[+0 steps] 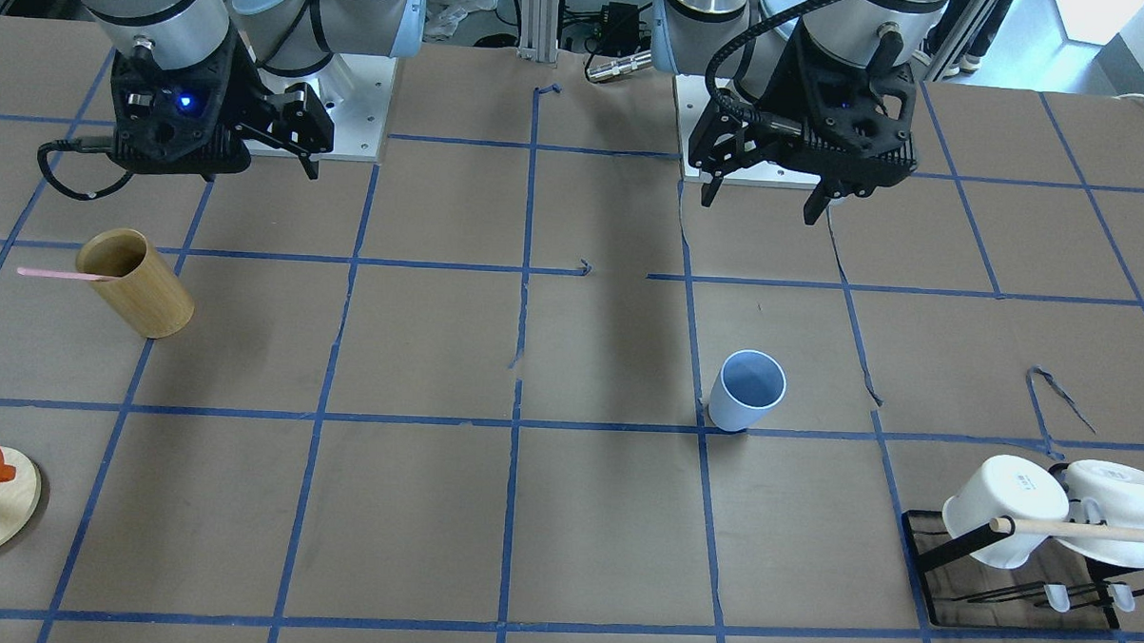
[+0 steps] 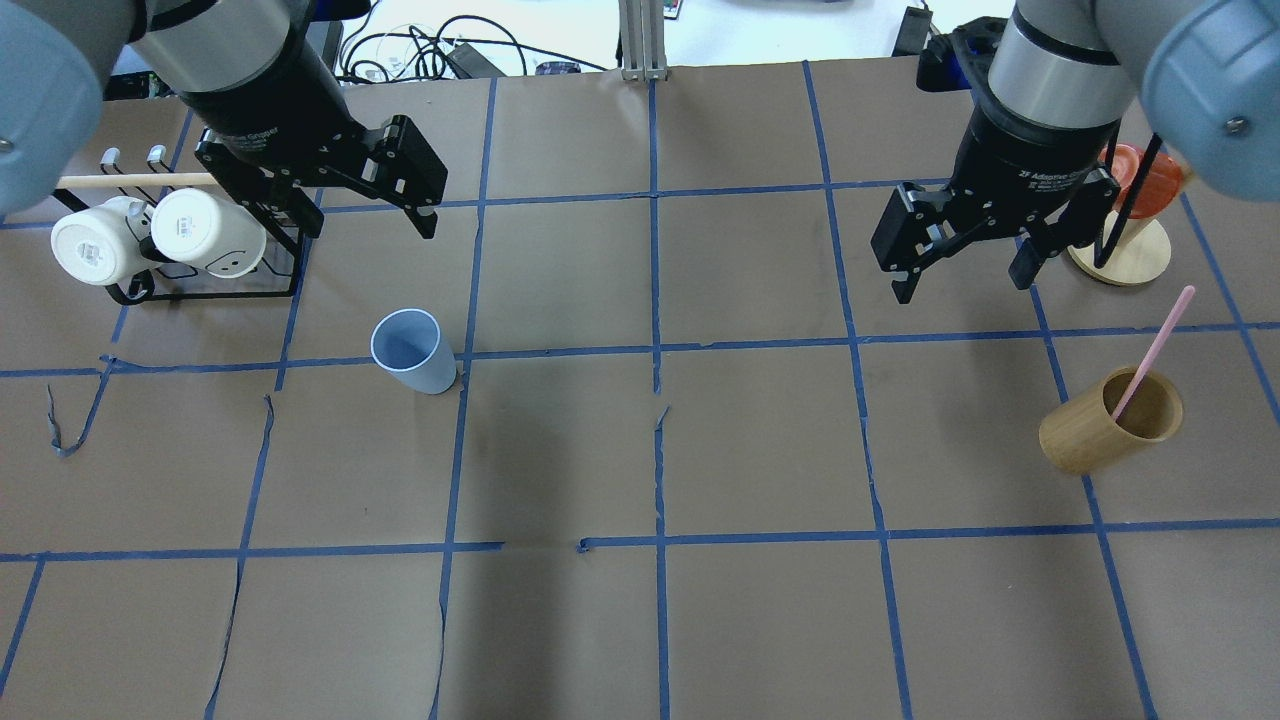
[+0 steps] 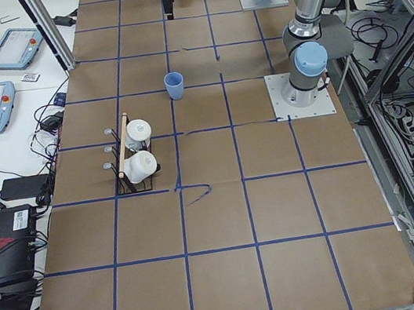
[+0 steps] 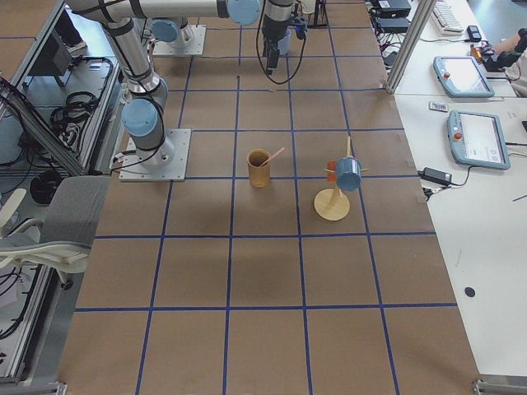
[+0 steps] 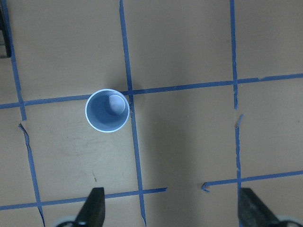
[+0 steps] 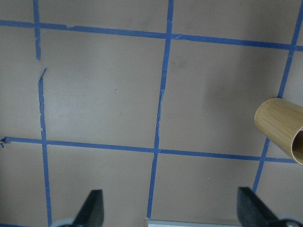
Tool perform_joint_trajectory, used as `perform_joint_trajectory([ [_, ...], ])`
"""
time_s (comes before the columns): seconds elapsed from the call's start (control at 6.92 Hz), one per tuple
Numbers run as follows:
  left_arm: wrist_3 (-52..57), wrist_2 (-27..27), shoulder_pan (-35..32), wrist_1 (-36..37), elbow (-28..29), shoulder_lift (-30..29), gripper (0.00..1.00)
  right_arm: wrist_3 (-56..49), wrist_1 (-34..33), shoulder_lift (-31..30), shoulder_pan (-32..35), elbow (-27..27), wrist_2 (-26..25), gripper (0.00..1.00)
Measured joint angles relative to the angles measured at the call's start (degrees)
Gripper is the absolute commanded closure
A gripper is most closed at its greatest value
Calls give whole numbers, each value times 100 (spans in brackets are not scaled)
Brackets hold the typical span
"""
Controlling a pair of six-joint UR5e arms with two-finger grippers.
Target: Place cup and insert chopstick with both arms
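Observation:
The light-blue cup stands upright and empty on the brown table; it also shows in the overhead view and the left wrist view. My left gripper hangs open and empty above the table, behind the cup and apart from it. The pale-pink chopstick leans out of a tan bamboo cylinder on the robot's right side. My right gripper is open and empty, above the table and to the left of the cylinder, whose edge shows in the right wrist view.
A black rack with two white mugs and a wooden rod stands left of the left gripper. A round wooden stand with an orange piece sits just beyond the right gripper. Blue tape lines grid the table.

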Motion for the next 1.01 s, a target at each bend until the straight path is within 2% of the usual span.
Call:
perform_joint_trajectory([
  [1.01, 8, 14, 216, -41, -55, 22, 0, -3, 37, 0, 0, 4, 0, 0],
])
